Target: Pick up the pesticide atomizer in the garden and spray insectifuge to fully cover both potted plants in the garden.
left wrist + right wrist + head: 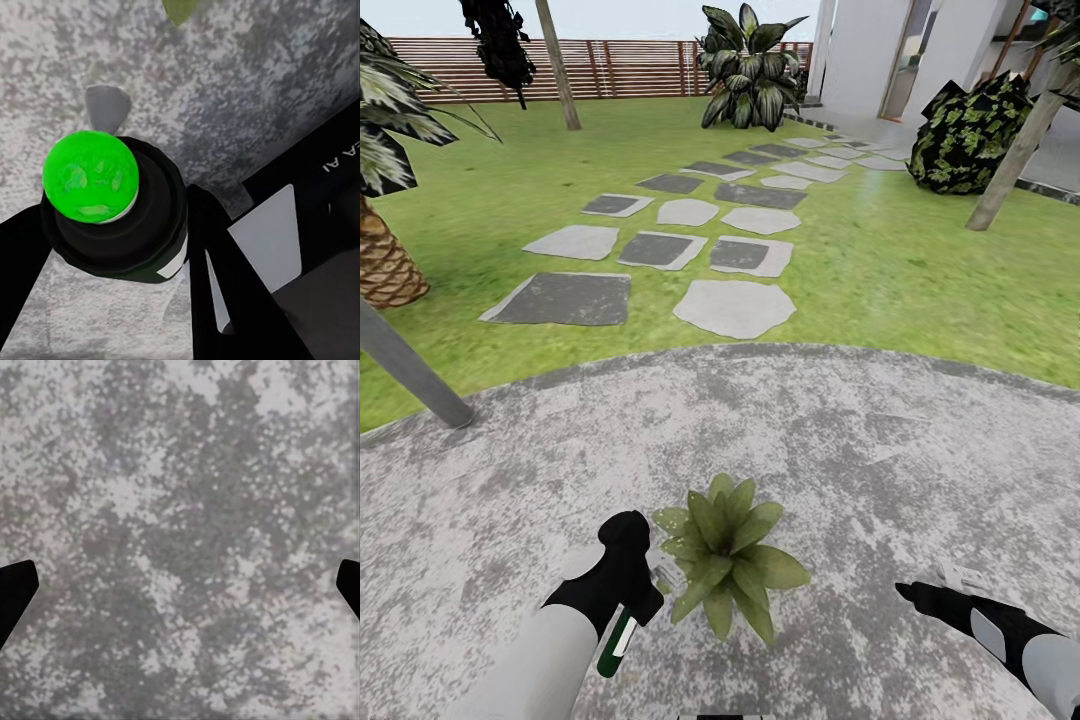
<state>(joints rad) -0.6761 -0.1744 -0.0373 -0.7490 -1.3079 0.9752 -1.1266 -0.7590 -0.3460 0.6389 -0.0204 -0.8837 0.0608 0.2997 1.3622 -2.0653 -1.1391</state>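
One potted plant (pixel 727 556), a low rosette of pointed green leaves, stands on the mottled-grey patio (pixel 840 440); its leaves hide the pot. My left gripper (pixel 638 598) is shut on the pesticide atomizer (pixel 617 642), a dark-green bottle with a white label. Its pale spray head (pixel 666 576) lies close beside the plant's left leaves. The left wrist view looks along the atomizer (pixel 112 217), and a leaf tip (pixel 178 9) shows beyond it. My right gripper (pixel 932 586) hovers open to the right of the plant, over bare paving (pixel 180 510). I cannot make out any insectifuge specks.
Grey stepping stones (pixel 660 250) cross the lawn (pixel 920 270) beyond the patio. A slanted grey pole (pixel 410 370) and a scaly palm trunk (pixel 385 265) stand at the left. A leaning trunk (pixel 1020 150) and dark bush (pixel 970 135) are at the right, before the white house.
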